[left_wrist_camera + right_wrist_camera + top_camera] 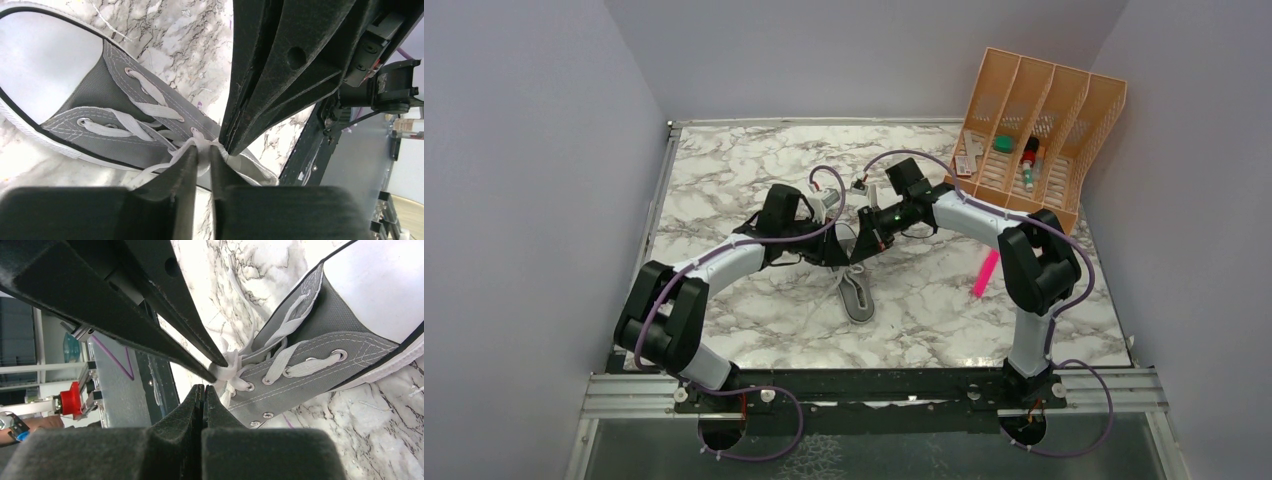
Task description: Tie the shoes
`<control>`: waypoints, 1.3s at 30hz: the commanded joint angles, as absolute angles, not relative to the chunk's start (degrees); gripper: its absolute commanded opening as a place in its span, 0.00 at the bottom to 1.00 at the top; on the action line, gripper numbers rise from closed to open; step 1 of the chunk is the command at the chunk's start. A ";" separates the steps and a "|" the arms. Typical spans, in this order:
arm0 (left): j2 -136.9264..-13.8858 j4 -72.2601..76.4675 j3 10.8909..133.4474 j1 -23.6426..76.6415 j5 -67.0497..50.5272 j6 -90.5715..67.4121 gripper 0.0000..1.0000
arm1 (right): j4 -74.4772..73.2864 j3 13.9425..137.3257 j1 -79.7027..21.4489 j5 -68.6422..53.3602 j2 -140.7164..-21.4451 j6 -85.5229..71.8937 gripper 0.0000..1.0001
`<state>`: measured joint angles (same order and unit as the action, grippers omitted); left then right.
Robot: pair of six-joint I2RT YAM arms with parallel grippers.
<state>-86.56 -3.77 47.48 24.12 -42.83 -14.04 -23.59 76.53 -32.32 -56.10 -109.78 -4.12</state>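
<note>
The grey canvas sneaker (858,296) lies mid-table with its toe toward the back; it also shows in the left wrist view (100,95) and the right wrist view (325,340). Its white laces (150,107) cross the eyelets and bunch near the top ones (230,371). My left gripper (202,152) is shut on that white lace bunch, just above the shoe (844,255). My right gripper (202,388) is shut, its tips right beside the same bunch (861,258); no lace shows between its jaws. The two grippers meet tip to tip.
An orange divided organiser (1034,130) with small items stands at the back right. A pink marker (985,273) lies right of the shoe. The marble table (744,170) is walled on the left, back and right.
</note>
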 commanded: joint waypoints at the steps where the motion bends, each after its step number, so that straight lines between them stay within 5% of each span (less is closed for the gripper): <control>1: -86.80 -4.32 49.60 24.08 -40.66 -13.19 0.08 | -22.14 78.34 -32.63 -57.51 -110.04 -5.22 0.01; 3: -86.37 -5.85 49.90 24.08 -39.04 -13.11 0.04 | -24.66 79.36 -32.61 -54.76 -109.63 -6.33 0.03; 9: -86.49 -7.81 50.62 24.00 -39.62 -16.96 0.00 | -31.14 78.76 -32.70 -41.65 -103.07 -11.42 0.50; 15: -86.81 -7.82 51.89 24.00 -39.89 -20.06 0.00 | -31.03 72.22 -37.14 -32.03 -94.45 -14.84 0.66; 28: -88.30 -13.19 53.61 23.99 -38.52 -22.40 0.00 | -0.90 58.91 -58.30 -9.14 -91.96 -38.66 0.68; 39: -90.12 -13.37 53.73 23.91 -38.81 -24.08 0.00 | -17.03 71.18 -68.80 20.50 -109.59 -56.06 0.68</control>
<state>-89.93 -13.96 51.99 23.24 -37.41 -23.24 -9.39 66.52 -66.87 8.67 -103.88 -48.66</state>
